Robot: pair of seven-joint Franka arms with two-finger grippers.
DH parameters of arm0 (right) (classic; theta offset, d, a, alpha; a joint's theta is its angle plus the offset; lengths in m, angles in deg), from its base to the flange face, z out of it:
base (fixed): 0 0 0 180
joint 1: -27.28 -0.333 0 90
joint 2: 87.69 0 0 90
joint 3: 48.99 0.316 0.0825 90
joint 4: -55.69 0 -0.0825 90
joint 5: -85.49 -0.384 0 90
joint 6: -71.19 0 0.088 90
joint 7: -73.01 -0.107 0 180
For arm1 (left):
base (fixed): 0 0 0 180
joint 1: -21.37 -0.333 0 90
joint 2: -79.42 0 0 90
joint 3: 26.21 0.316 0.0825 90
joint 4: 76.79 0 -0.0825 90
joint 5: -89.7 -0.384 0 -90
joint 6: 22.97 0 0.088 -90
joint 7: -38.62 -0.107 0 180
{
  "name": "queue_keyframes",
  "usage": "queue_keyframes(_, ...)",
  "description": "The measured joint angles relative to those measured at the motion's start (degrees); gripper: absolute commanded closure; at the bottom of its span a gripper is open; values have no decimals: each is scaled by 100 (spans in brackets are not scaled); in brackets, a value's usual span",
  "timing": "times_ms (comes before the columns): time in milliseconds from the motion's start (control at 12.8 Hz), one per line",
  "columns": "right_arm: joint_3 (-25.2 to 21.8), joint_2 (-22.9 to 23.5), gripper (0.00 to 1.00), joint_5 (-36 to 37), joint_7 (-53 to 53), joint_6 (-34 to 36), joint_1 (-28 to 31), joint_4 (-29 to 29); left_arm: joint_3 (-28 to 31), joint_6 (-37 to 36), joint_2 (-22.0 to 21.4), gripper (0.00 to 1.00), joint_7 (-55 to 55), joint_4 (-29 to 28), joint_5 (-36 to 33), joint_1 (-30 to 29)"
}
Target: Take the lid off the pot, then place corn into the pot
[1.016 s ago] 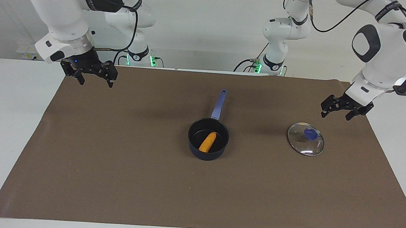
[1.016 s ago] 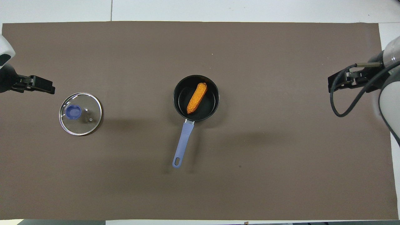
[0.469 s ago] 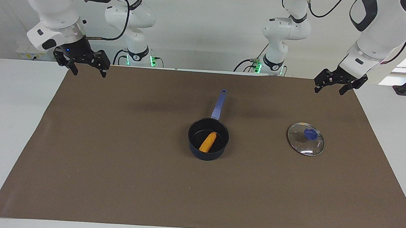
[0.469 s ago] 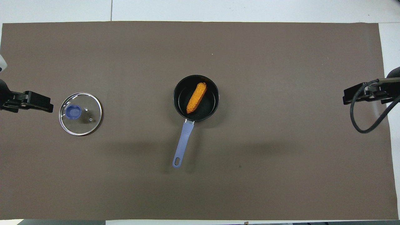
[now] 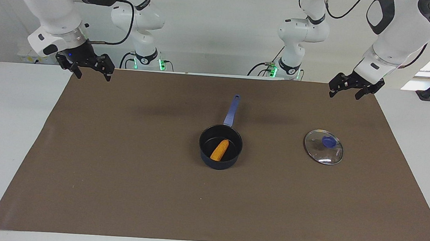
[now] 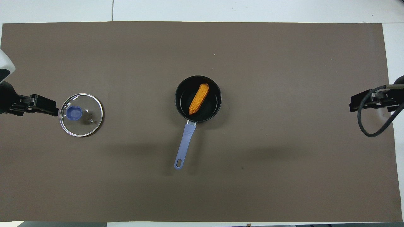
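Corn [image 5: 220,150] lies inside the pot [image 5: 220,146], lid [image 5: 323,147] set aside on the tabletop; both arms have drawn back, left gripper [image 5: 352,89] and right gripper [image 5: 87,66] jaws open, empty, task apparently finished.

left pincer [image 6: 47,105], right pincer [image 6: 358,102], arms cut off overhead

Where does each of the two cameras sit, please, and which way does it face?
Facing view: high across the table, looking at the robots; both arms show, cut off at the top, left gripper and right gripper raised.
Overhead view: above the robots' end, looking steeply down; only the grippers show.
Shared: the pot with the corn inside, the lid on the brown mat.
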Motion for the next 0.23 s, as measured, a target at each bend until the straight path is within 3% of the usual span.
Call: queue_keyframes(234, -15, -85, 0, -1, 0, 12, 0, 5, 4, 2, 0, 0, 2, 0, 0, 24)
